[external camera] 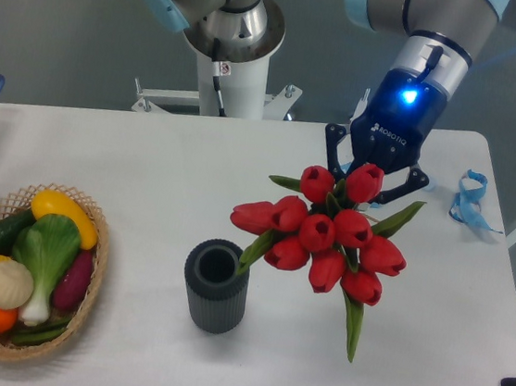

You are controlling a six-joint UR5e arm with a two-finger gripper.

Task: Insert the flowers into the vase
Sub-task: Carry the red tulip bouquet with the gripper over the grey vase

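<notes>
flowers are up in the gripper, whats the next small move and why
Probably shift the flowers left, toward the vase. The gripper holds the bunch to the right of the vase's open mouth, blooms facing the camera, so the stems do not look lined up over it.

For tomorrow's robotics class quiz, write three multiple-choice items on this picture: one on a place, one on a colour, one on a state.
1. Where does the vase stand?
A. Between the wicker basket and the flowers
B. Inside the basket
C. Behind the robot base

2. What colour are the tulip heads?
A. Yellow
B. Red
C. White

3. What state is the vase in?
A. Tipped over
B. Holding the flowers
C. Upright, mouth empty

Answers: 1 A, it stands on the table between them. 2 B, all heads are red. 3 C, the bunch hangs at the gripper, apart from the vase.
</notes>
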